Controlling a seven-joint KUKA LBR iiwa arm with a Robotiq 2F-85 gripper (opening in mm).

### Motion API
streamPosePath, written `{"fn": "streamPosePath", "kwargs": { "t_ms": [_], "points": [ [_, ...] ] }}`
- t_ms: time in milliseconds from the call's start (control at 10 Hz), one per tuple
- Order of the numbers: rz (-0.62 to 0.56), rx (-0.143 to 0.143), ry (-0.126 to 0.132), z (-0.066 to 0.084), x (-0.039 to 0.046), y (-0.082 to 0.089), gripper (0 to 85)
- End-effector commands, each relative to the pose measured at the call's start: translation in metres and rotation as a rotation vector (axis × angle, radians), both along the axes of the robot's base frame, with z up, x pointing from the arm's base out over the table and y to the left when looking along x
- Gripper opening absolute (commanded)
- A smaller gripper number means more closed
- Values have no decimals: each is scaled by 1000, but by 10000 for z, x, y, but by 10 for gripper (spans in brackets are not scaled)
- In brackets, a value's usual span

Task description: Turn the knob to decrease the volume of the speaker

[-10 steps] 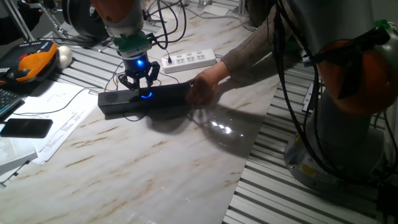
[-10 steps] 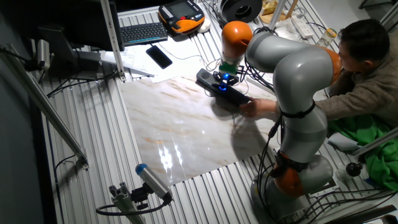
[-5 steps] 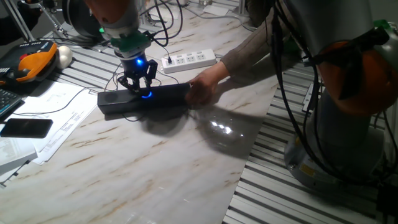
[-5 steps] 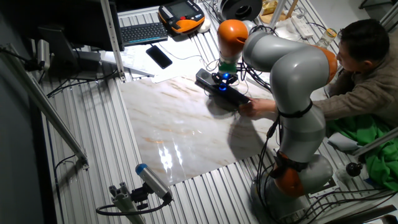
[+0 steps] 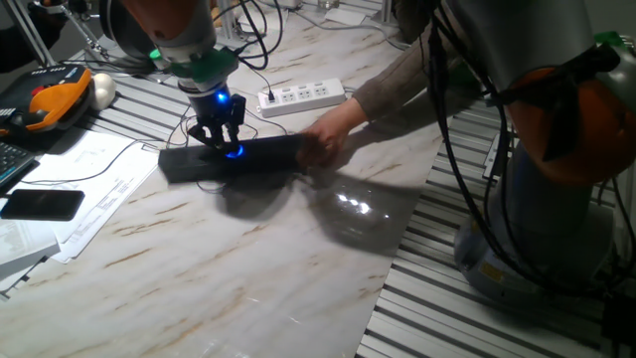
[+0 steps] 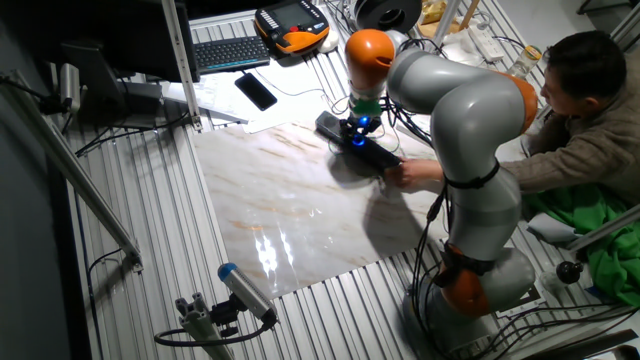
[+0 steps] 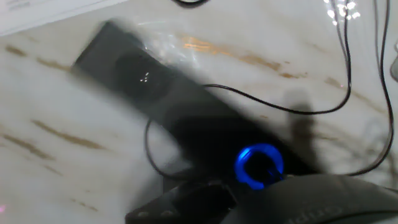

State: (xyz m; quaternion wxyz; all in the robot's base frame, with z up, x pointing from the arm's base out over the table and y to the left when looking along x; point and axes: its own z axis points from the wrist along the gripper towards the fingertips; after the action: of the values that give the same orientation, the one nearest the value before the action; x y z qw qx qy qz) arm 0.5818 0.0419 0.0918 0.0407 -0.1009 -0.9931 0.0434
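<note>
The speaker (image 5: 253, 157) is a long black bar lying on the marble table top; it also shows in the other fixed view (image 6: 372, 151) and, blurred, in the hand view (image 7: 140, 71). The knob (image 5: 235, 152) glows blue at its middle, and shows in the other fixed view (image 6: 358, 140) and the hand view (image 7: 259, 166). My gripper (image 5: 224, 143) stands straight down over the knob, fingers close on both sides of it, shut on it (image 6: 356, 133) (image 7: 256, 182). A person's hand (image 5: 323, 139) holds the speaker's right end.
A white power strip (image 5: 301, 95) lies just behind the speaker, with thin black cables (image 7: 292, 109) around it. A flat black phone (image 5: 42, 204), papers (image 5: 89, 169) and an orange pendant (image 5: 55, 99) sit at the left. The person's arm (image 5: 407, 85) reaches across the table.
My hand has twisted about the knob; the green light on the wrist has swung to the left. The speaker and the person's hand stay in place.
</note>
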Motion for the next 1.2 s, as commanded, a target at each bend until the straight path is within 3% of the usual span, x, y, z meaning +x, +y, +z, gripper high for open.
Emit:
{"fn": "streamPosePath", "kwargs": {
  "t_ms": [0, 400, 800, 900, 1100],
  "points": [
    [100, 1, 9, -6, -3, -5, 170],
    [228, 12, 27, 44, -17, 16, 170],
    [195, 33, 34, 204, -45, 135, 170],
    [172, 39, 32, 275, -59, 183, 0],
    [156, 59, 32, 459, -87, 212, 0]
  ]
}}
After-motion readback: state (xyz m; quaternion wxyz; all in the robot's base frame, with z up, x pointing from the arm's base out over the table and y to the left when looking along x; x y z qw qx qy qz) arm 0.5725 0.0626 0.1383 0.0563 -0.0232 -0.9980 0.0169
